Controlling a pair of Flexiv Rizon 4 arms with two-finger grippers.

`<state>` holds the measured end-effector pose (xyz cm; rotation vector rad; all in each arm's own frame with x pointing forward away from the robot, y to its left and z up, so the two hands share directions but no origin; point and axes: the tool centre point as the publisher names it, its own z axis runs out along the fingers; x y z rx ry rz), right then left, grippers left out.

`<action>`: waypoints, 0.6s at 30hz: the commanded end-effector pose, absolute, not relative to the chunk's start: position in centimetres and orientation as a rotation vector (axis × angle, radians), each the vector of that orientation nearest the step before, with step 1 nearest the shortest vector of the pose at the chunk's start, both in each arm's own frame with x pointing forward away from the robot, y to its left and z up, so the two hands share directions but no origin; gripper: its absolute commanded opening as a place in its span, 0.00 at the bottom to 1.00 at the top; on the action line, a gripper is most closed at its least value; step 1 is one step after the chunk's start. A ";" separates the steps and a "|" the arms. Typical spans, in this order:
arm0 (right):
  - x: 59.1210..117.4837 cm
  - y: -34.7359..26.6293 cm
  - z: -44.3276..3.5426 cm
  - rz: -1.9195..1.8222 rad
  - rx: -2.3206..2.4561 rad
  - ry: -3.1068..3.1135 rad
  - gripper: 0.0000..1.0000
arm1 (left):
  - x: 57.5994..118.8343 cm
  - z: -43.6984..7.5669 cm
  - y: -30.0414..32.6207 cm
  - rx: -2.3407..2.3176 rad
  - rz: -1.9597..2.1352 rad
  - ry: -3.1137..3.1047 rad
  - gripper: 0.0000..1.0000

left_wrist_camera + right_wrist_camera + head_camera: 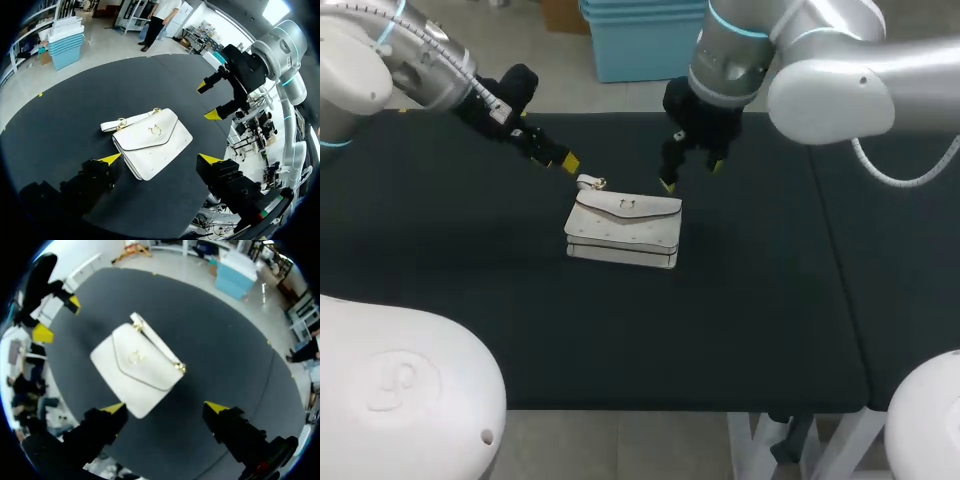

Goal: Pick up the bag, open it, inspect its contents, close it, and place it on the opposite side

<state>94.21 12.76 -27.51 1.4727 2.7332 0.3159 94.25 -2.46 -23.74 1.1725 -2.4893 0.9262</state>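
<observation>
Currently the white bag (625, 232) lies flat on the black table (470, 250), close to its middle, with the flap down over the front and a small gold clasp (629, 206) at the flap's centre. Its short white strap (590, 183) lies along the bag's far edge, fastened by gold rings and ending at the far left corner. The left end effector (552, 152) comes in from the left side and hangs above the table just beyond that strap end. Its two yellow-tipped fingers are spread wide and grip nothing. In the left wrist view the bag shows ahead of and below those spread fingers, and neither tip touches it. The right end effector (692, 175) comes down from the right arm and hovers over the table just past the bag's far right corner. Its fingers are likewise parted and empty. In the right wrist view the bag sits ahead of that end effector, apart from both tips, with its strap edge turned away. Both end effectors stand on the far side of the bag, near it but clear of it and of each other.
</observation>
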 end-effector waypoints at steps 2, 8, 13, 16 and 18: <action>93.9 11.7 -27.8 0.339 2.419 2.475 1.00 | 93.3 -24.6 -1.4 1.710 0.607 -1.890 1.00; 92.6 11.3 -28.9 0.582 2.613 2.292 1.00 | 93.2 -26.3 -0.8 1.713 0.678 -1.731 1.00; 92.3 11.0 -29.4 0.743 2.711 2.140 1.00 | 93.0 -27.1 -0.9 1.705 0.713 -1.662 1.00; 92.3 11.0 -29.3 0.825 2.745 2.069 1.00 | 93.0 -27.3 -1.1 1.710 0.738 -1.618 1.00; 92.3 11.0 -29.3 0.867 2.755 2.023 1.00 | 93.1 -27.5 -1.2 1.706 0.750 -1.602 1.00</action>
